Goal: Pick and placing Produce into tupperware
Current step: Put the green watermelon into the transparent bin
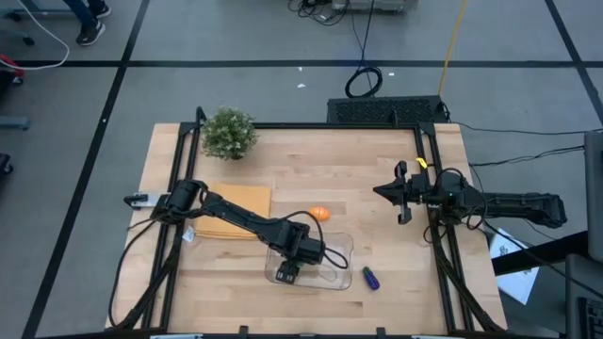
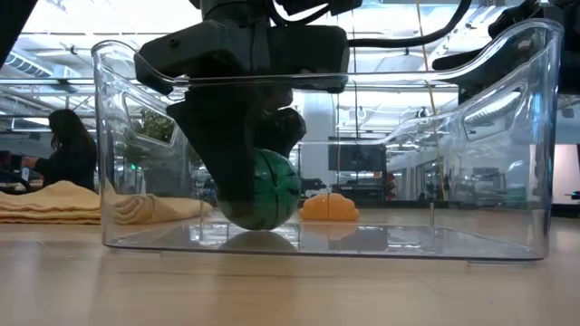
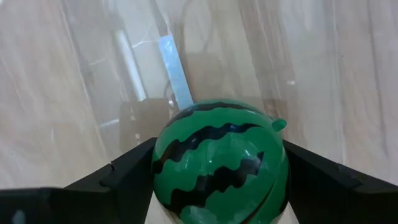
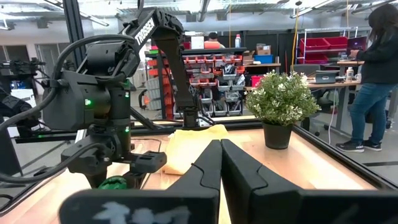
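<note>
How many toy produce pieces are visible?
3: striped green ball between the left gripper's fingers inside the tupperware; orange piece beyond it; blue-purple piece beside it.

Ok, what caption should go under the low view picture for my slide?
Left gripper lowers the green striped ball into the clear tupperware, orange piece behind.

Closed fingers (image 4: pixel 219 163) toward potted plant (image 4: pixel 281 107)
</note>
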Robot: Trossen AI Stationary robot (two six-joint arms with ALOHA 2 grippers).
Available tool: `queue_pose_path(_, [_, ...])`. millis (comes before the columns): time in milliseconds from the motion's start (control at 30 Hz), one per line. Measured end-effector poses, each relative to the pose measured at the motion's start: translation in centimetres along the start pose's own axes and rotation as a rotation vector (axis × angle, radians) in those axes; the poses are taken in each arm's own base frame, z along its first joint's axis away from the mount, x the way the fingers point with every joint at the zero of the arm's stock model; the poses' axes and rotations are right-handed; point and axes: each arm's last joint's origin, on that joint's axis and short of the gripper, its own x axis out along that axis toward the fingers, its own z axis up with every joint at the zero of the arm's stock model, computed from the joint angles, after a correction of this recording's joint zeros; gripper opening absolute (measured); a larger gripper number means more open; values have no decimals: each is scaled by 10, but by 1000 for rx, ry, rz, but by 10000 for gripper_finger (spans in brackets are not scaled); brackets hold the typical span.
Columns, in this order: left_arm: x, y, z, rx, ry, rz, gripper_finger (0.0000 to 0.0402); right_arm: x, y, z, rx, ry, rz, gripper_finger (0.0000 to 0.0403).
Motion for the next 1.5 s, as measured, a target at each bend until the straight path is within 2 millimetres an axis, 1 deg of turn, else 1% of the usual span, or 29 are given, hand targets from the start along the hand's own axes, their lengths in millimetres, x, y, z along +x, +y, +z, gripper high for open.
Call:
queue_pose_path(600, [0, 1, 1, 7, -10, -22, 298, 0, 0, 0, 0, 0, 0, 0])
queue_pose_path(933, [0, 0, 1, 1, -12, -27, 350, 0, 0, 0, 0, 0, 0, 0])
queue_pose_path(1500, [-1, 1, 2, 2, -14, -23, 354, 0, 0, 0, 0, 0, 0, 0])
